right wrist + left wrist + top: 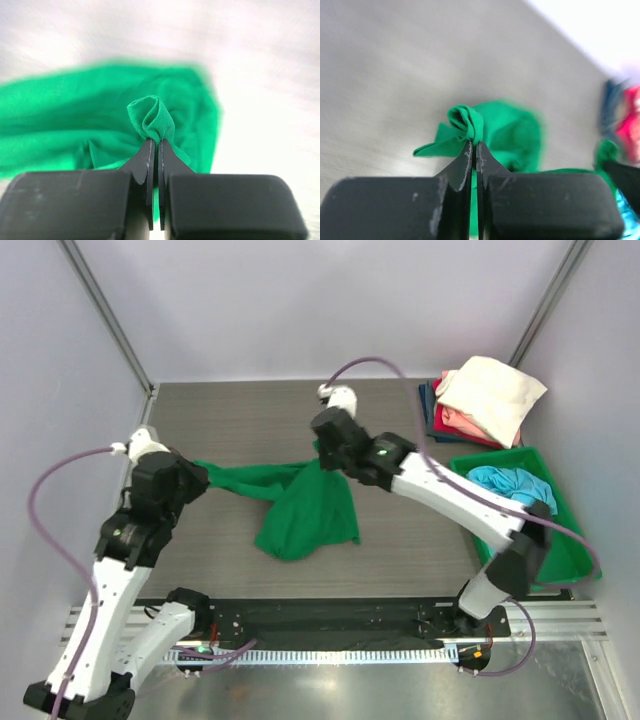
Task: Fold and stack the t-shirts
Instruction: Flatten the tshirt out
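A bright green t-shirt (300, 505) hangs bunched between my two arms over the middle of the table. My left gripper (474, 143) is shut on a rolled fold of the green t-shirt (467, 121) at its left end. My right gripper (154, 141) is shut on a pinched fold of the green t-shirt (152, 117) at its upper right end. In the top view the left gripper (198, 475) and right gripper (322, 452) hold the cloth stretched, its body drooping down to the table. Folded cream, pink-red and navy t-shirts (485, 400) are stacked at the back right.
A green plastic bin (560, 540) at the right edge holds a crumpled light blue t-shirt (510, 485). The grey table (230, 410) is walled on three sides, with a metal rail along its near edge.
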Controlling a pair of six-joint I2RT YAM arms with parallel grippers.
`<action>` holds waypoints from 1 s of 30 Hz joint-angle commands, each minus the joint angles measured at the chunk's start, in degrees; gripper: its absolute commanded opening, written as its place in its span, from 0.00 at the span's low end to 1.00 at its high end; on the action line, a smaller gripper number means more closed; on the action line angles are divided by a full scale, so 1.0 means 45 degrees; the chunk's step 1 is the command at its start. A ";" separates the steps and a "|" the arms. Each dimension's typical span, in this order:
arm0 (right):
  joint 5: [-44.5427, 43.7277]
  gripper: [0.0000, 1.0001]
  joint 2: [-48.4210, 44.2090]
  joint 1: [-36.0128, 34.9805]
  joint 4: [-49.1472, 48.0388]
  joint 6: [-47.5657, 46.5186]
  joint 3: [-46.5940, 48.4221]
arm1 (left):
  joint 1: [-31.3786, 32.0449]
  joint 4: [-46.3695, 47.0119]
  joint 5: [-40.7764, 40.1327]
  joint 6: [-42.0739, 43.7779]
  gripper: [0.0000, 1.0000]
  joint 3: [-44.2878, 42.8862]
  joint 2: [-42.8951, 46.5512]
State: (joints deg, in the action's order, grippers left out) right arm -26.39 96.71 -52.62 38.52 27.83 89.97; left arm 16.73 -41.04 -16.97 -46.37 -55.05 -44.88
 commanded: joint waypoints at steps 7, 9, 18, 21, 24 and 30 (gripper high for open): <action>0.0687 0.01 -0.6602 -0.0025 -0.1133 -0.1632 0.0184 | -0.0144 -0.3634 -0.2497 0.2548 0.01 -0.6045 0.0618; 0.1175 0.01 -0.7443 -0.0045 -0.1469 -0.2375 -0.0459 | -0.0124 -0.3674 -0.2751 0.2978 0.02 -0.6903 0.0697; 0.3402 0.01 -1.1059 -0.0045 -0.3012 -0.3663 -0.1965 | -0.0144 -0.2972 -0.2266 0.5595 0.02 -1.0656 0.0326; 0.2216 0.01 -1.0848 -0.0045 -0.3424 -0.3782 -0.1792 | -0.0125 -0.2405 -0.1584 0.6396 0.04 -1.1495 -0.0453; -0.0242 0.01 -0.9210 -0.0045 -0.2745 -0.3609 -0.0740 | -0.0125 -0.2929 -0.1540 0.6768 0.03 -1.3153 -0.2500; -0.0934 0.01 -0.3844 0.4887 0.1399 0.0275 0.2020 | -0.0318 -0.4611 -0.2225 0.6964 0.04 -1.6142 -0.7824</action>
State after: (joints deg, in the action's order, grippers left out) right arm -31.24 68.66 -43.24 34.13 19.14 97.62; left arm 16.29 -57.47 -25.96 -18.11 -125.45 -67.66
